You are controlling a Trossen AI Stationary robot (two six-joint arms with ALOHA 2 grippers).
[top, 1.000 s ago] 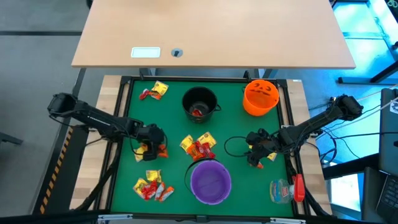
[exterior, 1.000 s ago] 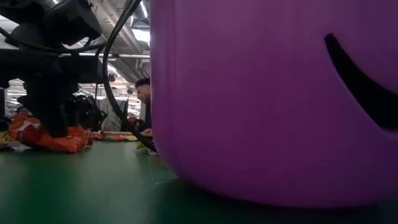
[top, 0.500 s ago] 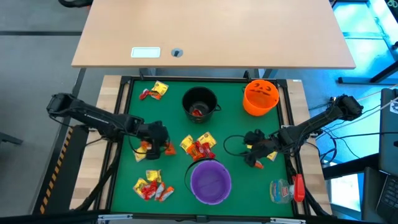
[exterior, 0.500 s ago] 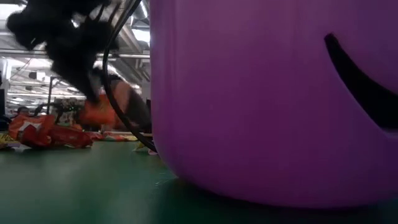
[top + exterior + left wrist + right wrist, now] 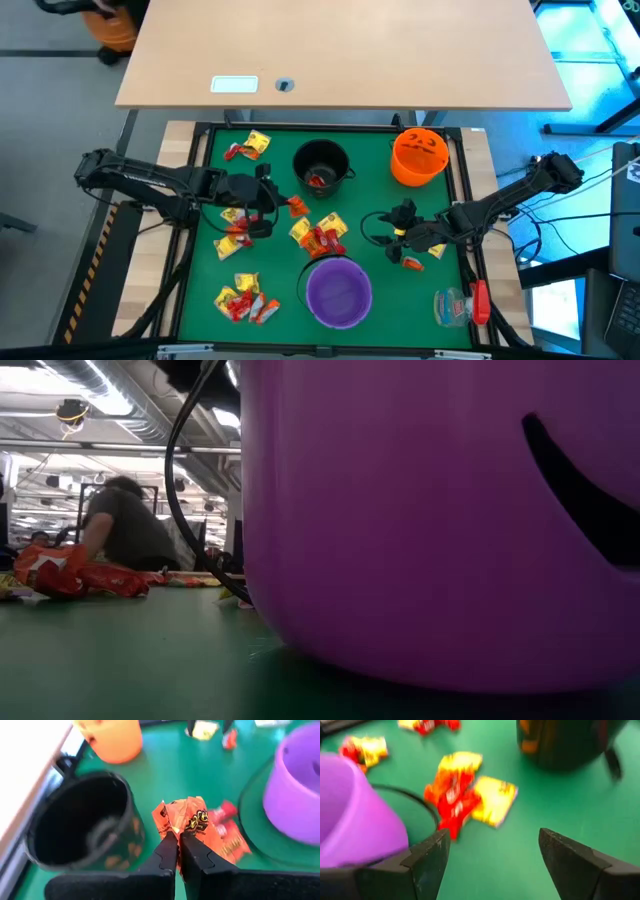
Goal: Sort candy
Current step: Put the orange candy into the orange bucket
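My left gripper [image 5: 284, 207] hangs above the green mat between the black bowl [image 5: 321, 165] and the centre heap of candy [image 5: 318, 236], shut on one orange-wrapped candy [image 5: 186, 818]. My right gripper [image 5: 397, 228] hovers open to the right of that heap, with nothing between its fingers [image 5: 492, 865]. A yellow candy [image 5: 435, 250] and an orange one [image 5: 412, 262] lie on the mat beside it. More candy lies in heaps at the far left [image 5: 248, 147], the mid left [image 5: 232, 243] and the near left [image 5: 241, 300]. The purple bowl [image 5: 338, 291] stands near, the orange bowl [image 5: 420, 156] far right. My left gripper pinches the orange candy by the wrapper's lower edge [image 5: 176, 831] between its two fingertips. The fingers slant down toward the table's right. The crumpled wrapper stands out beyond the fingertips, lifted clear of the mat.
A red candy [image 5: 318, 181] lies inside the black bowl. A clear plastic item with a red part [image 5: 461, 304] sits at the near right corner. A wooden table [image 5: 340, 50] stands beyond the mat's far rim. In the low view a person [image 5: 125, 532] shows in the room behind.
My left gripper has shut on an orange candy at the mid-left heap. It has then risen and gone right and toward the far edge, toward the black bowl, lifting the candy clear. My right gripper has risen a little and tipped up, staying open.
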